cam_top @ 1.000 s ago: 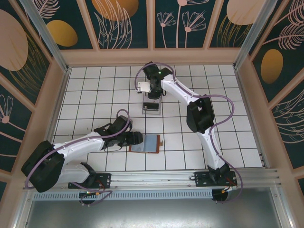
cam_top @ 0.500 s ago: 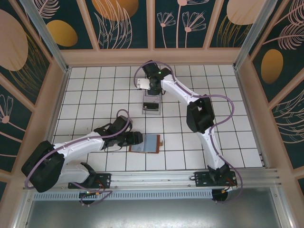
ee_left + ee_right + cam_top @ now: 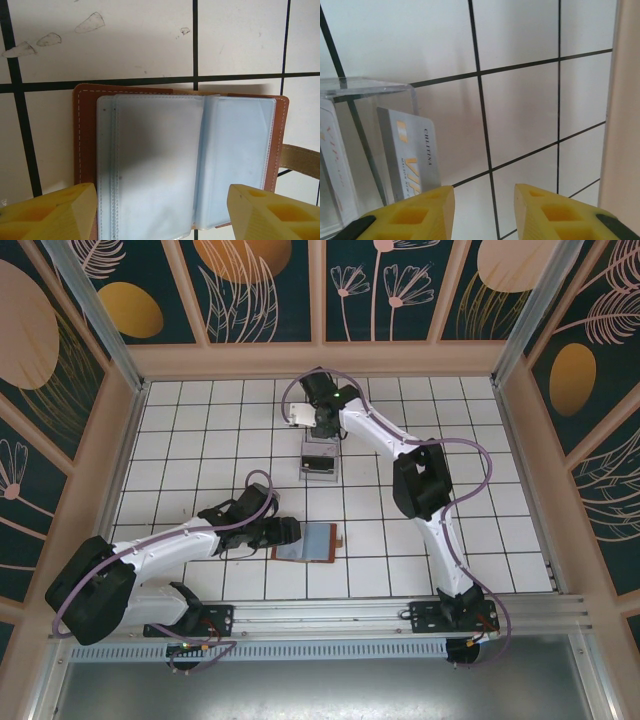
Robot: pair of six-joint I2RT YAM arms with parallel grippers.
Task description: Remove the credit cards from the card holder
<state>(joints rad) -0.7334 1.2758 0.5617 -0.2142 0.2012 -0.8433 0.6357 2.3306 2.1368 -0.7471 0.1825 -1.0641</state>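
Two grippers are hovering over a tiled table (image 3: 480, 490). The left gripper (image 3: 161, 200) is holding its fingers wide on either side of the card holder (image 3: 175, 160), which is lying open by the table's near edge; what its cloudy sleeves are holding is hard to tell. Toward the far edge, the right gripper (image 3: 484, 200), narrowly parted and gripping nothing, is pointing beside a clear tray (image 3: 370, 90) where a silver card (image 3: 407, 160) is standing, its lower end hidden.
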